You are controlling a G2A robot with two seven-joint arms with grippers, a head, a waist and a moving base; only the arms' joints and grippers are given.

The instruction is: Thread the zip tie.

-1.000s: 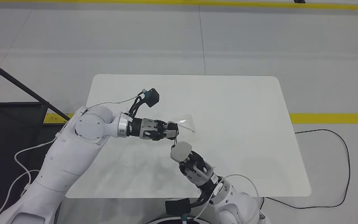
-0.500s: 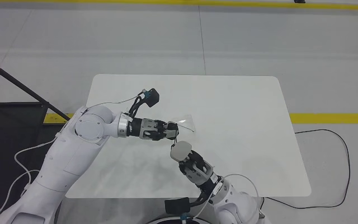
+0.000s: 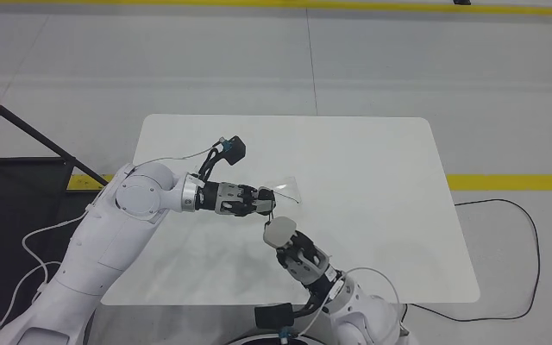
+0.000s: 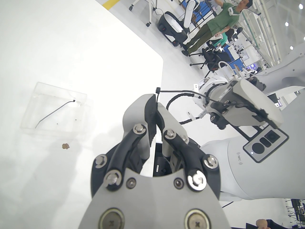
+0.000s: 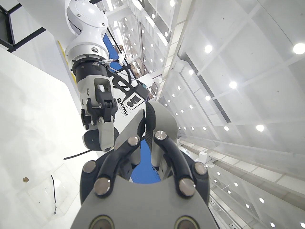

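1. Presently, the zip tie [image 4: 176, 93] is off the table [image 3: 371, 172]. It is held in the air between the two grippers, above the middle of the surface.
2. Left gripper [image 4: 156, 103]: clenched on the zip tie just below its head [image 4: 157, 91], which stands clear of the fingertips.
3. Right gripper [image 5: 145, 115]: also clenched, apparently on the band [image 4: 195, 94], which runs from the head across to it. The two grippers sit close together without touching.
4. A loose strap end [image 5: 76, 154] pokes out from under the left gripper toward the table.
5. Step in hand, by judgement: the band is being lined up with the head for insertion. Whether the tip has entered the slot cannot be told.
6. Next move, by judgement: the left gripper should hold the head steady with its slot facing the right gripper. The right gripper should then steer the tip squarely in and push it through. The slot is small and the band is springy, so alignment must be fine and the grip may need to shift closer to the tip.
7. Other items: a clear tray [image 4: 33, 96] lies on the table just right of the grippers, with a spare zip tie [image 4: 53, 113] inside. A brown crumb [image 4: 65, 146] lies beside the tray.
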